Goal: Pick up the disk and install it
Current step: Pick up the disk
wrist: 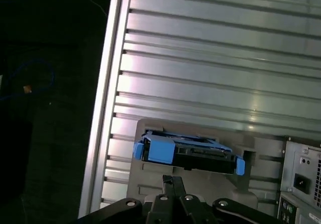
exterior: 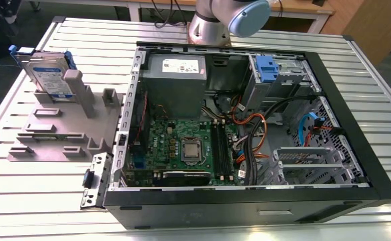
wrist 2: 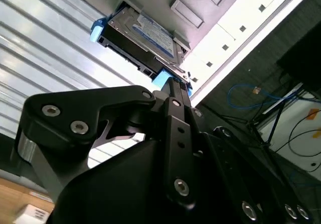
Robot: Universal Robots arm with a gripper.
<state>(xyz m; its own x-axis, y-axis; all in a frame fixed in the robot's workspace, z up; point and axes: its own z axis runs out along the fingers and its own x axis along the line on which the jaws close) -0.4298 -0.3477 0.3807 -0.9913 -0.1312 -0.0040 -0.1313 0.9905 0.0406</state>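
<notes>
A ribbed aluminium table (exterior: 373,65) carries the whole job, with dark floor and trailing cables beyond its edges. Most of it is taken by an open computer case (exterior: 249,207) lying on its side, motherboard (exterior: 185,145) up, with a grey power-supply box (exterior: 175,70) at the far side. A blue caddy clip (exterior: 266,68) sits in the drive cage at the far right of the exterior view. The arm (exterior: 229,20) rises from the far edge.

The disk (exterior: 48,75) is not in the case. It stands on edge in a grey stand (exterior: 55,131) on the table at the exterior view's far left, beside the case and well apart from the drive cage. Its white-and-blue label faces outward and blue rails frame it.

The gripper (wrist: 173,180) holds nothing. Its jaws are drawn narrow, tips together as far as both wrist views show.

The relation that matters is the line from claw to disk. In the first wrist view the disk (wrist: 188,151) is seen edge-on, straight ahead of the tips, its long axis running crosswise to the way the claw points, a blue rail at each end. The tips aim near the middle of that edge. In the second wrist view the disk (wrist 2: 143,35) shows its label face, with one blue rail just past the tips. I judge claw and disk to be apart, not touching — the pick-up is not yet made.
</notes>
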